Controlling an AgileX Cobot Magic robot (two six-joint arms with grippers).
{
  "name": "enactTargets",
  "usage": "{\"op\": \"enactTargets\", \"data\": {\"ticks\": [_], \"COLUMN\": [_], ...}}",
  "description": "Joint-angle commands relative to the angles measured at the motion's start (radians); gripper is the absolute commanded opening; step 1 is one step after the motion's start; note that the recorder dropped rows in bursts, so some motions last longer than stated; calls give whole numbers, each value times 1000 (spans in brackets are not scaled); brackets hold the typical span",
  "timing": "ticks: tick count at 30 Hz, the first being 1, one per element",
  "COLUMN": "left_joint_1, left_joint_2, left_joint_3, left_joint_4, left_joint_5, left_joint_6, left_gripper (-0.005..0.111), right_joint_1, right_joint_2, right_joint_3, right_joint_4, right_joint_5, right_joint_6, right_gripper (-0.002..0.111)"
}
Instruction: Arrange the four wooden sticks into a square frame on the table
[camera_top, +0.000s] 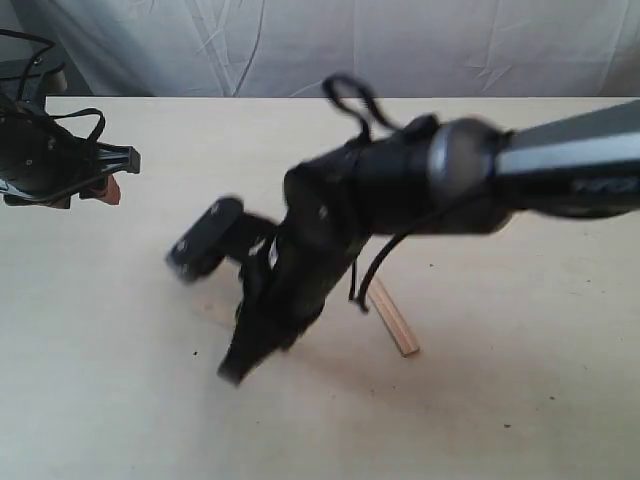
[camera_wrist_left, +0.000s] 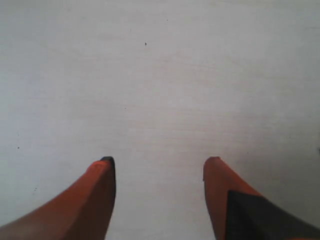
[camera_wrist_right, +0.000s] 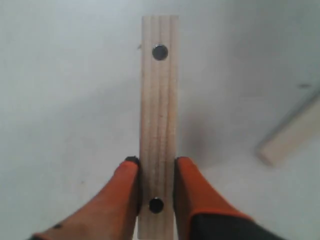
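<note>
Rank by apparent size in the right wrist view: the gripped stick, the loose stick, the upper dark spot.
Largest: gripped stick
Then: loose stick, cropped and farther off, so unsure
Smallest: upper dark spot

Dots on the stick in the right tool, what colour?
The dots are dark, near black, on the pale tan stick; best in the right wrist view.

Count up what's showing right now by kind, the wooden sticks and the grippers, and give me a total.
Wooden sticks: 2, the held stick in the right gripper and the loose stick lying on the table.
Grippers: 2, the right gripper shut, the left gripper open and empty.
Total: 4. A faint tan smudge in the exterior view is too blurred to count.
</note>
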Motion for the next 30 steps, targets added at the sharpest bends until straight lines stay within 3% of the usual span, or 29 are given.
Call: {"op": "enactTargets", "data": {"ticks": [1,7,15,30], "left_joint_1": [-1,-1,-1,-1], "left_joint_2": [-10,-10,-10,-8], "left_joint_3": [3,3,3,3], "left_joint_4": [-15,-18,-16,-18], "left_joint_5": [-12,-14,-18,-26], "left_joint_6": [3,3,3,3], "left_gripper": [52,52,52,52], "right_joint_1": [-198,-330,-329,-329], "right_joint_2": [-72,17,162,199], "right_joint_3": [-42,-52,-52,-59], "right_joint_4": [-26,-4,-4,-4], "right_joint_5": [-19,-74,-182,-189], "right_joint_6": [165,261,338,338], "right_gripper": [-1,-1,-1,-1]}}
